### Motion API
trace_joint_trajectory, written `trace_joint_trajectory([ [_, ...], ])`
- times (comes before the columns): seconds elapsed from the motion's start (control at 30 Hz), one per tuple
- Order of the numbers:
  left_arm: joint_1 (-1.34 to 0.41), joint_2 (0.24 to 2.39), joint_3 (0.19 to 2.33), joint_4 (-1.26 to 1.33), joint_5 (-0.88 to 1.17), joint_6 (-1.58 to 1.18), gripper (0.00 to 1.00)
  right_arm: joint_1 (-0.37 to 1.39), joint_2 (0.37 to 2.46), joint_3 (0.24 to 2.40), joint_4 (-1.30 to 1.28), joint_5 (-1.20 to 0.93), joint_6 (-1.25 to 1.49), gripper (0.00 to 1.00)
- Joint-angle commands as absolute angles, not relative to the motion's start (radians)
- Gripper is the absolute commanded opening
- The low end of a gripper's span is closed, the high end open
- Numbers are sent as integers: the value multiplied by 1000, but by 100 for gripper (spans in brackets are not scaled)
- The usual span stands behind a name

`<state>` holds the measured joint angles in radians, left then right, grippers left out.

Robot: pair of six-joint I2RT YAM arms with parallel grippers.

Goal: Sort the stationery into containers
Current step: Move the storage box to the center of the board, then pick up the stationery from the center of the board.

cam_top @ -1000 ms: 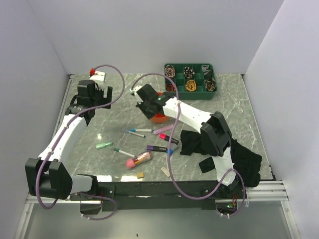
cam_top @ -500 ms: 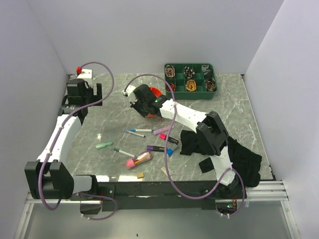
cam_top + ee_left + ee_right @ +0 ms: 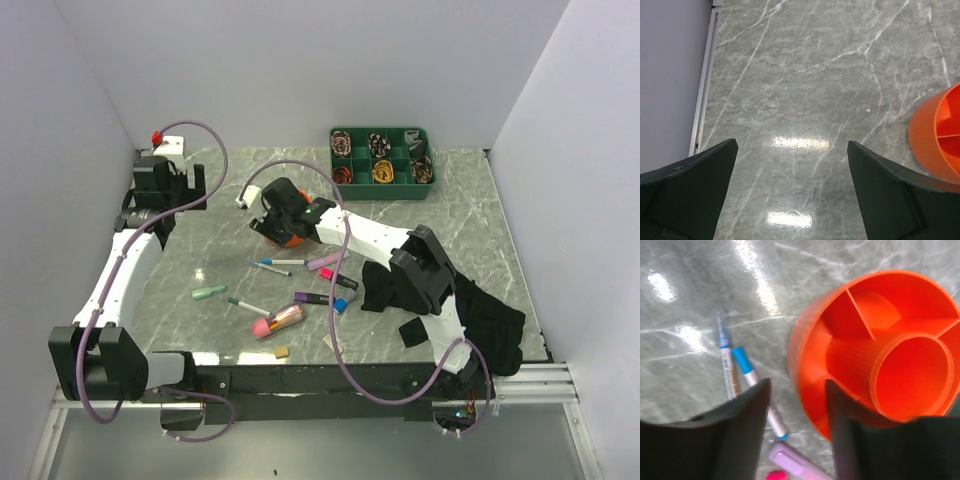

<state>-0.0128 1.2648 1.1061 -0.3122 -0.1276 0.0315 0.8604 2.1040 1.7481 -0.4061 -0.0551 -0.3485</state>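
The round orange organiser [image 3: 291, 239] stands left of the table's centre, also at the right edge of the left wrist view [image 3: 939, 134]. My right gripper [image 3: 272, 214] hovers over its near rim, open. In the right wrist view [image 3: 797, 383] one finger is inside an outer section and the other outside, with the orange wall [image 3: 812, 355] between them, not pinched. Pens and markers lie just in front: a white pen [image 3: 281, 263], a purple highlighter [image 3: 328, 260], a green marker [image 3: 209, 292], a pink case [image 3: 280, 320]. My left gripper [image 3: 165, 186] is open over bare table [image 3: 792, 145].
A green tray of ribbon rolls [image 3: 382, 157] stands at the far right. A black cloth [image 3: 440, 300] lies at the near right under the right arm. Two small beige erasers [image 3: 282, 351] [image 3: 331, 344] lie by the front edge.
The right gripper has carried the orange organiser left and towards the pens, then opened its jaws off the wall. The left arm was already in the far left corner and barely moved.
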Motion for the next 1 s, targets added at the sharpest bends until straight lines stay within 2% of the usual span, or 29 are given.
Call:
trace_joint_trajectory([
  [0.0, -11, 1246, 1160, -288, -101, 6, 99, 862, 2080, 1767, -348, -2, -400, 68],
  [0.17, -11, 1249, 1161, -290, -89, 6, 99, 858, 2030, 1757, -351, -8, -410, 76],
  [0.27, -11, 1239, 1154, -285, -97, 6, 99, 844, 1848, 1618, -273, -93, -429, 78],
  [0.4, -12, 1212, 1128, -278, -94, 20, 99, 729, 1623, 1412, -284, -395, -527, 81],
  [0.43, -11, 1209, 1121, -276, -92, 18, 100, 689, 1590, 1378, -341, -583, -569, 83],
  [0.47, -12, 1206, 1117, -278, -77, 21, 99, 657, 1547, 1338, -397, -660, -627, 100],
  [0.5, -11, 1201, 1108, -279, -71, 23, 99, 629, 1533, 1322, -441, -696, -712, 100],
  [0.63, -5, 1197, 1080, -276, -37, 8, 99, 560, 1555, 1316, -638, -660, -842, 100],
  [0.73, -5, 1207, 1066, -281, -18, 6, 99, 560, 1594, 1307, -676, -617, -984, 100],
  [0.83, -3, 1221, 1060, -285, -29, 9, 99, 558, 1666, 1336, -751, -643, -1162, 84],
  [0.87, -3, 1226, 1061, -287, -32, 14, 99, 560, 1719, 1379, -765, -641, -1190, 71],
  [0.97, -3, 1241, 1071, -299, -43, 23, 99, 560, 1791, 1439, -747, -646, -1174, 54],
])
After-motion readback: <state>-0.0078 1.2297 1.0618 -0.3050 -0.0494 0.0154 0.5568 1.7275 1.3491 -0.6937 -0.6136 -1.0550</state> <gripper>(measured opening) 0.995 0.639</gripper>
